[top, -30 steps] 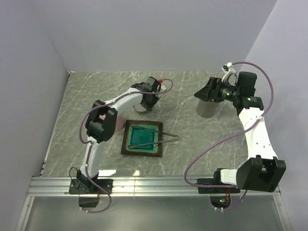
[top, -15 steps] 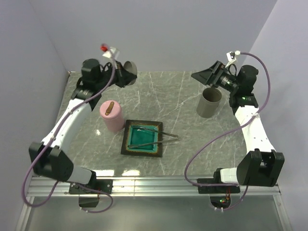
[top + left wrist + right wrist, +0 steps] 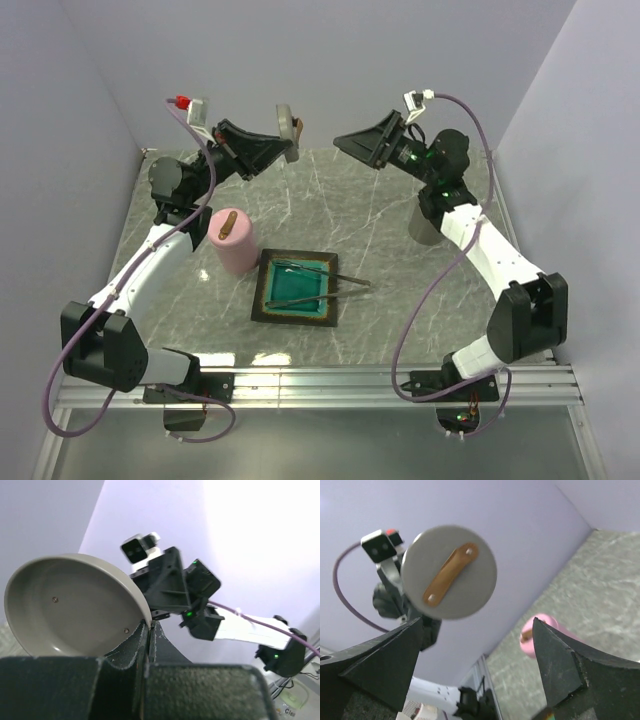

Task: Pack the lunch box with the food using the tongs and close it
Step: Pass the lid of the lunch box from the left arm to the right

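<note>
Both aloft: left hand [image 3: 149, 629] clamps grey lid [image 3: 70, 605] rim; right hand [image 3: 477, 621] wide.

Left arm [image 3: 140, 270] reaches from its base up and back along the left side, wrist high in the air; left hand [image 3: 281, 138] points right, jaws clamped tight on the rim of a grey lid [image 3: 287, 124], which stands on edge aloft; right arm [image 3: 490, 255] rises from its base, elbow low at the right, forearm slanting up toward the back; right hand [image 3: 345, 140] points left, facing the left hand, jaws spread wide; the two hands are near each other, not touching.
</note>
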Controlling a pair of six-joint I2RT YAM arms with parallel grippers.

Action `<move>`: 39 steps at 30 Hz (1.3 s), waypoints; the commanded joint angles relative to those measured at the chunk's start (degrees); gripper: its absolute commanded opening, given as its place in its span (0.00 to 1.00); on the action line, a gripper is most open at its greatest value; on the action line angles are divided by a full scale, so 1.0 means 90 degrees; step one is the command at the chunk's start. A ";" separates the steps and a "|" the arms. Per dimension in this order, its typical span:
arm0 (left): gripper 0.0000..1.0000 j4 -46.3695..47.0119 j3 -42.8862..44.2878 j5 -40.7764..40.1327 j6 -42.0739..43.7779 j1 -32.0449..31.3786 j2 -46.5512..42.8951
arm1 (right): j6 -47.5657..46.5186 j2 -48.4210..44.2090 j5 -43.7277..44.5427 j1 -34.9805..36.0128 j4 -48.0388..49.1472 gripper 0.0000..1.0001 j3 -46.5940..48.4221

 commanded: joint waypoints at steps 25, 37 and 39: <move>0.01 -0.0220 0.0449 0.0092 0.1157 -0.0367 0.0103 | 0.2621 0.1076 0.1251 0.1197 0.1461 0.67 0.0878; 0.01 0.0180 0.0234 0.0327 0.0962 -0.0493 0.0102 | 0.3080 0.1184 0.1408 0.1266 0.1899 0.51 0.0644; 0.01 0.0209 0.0215 0.0375 0.0982 -0.0523 0.0103 | 0.3129 0.1174 0.1427 0.1256 0.1978 0.50 0.0625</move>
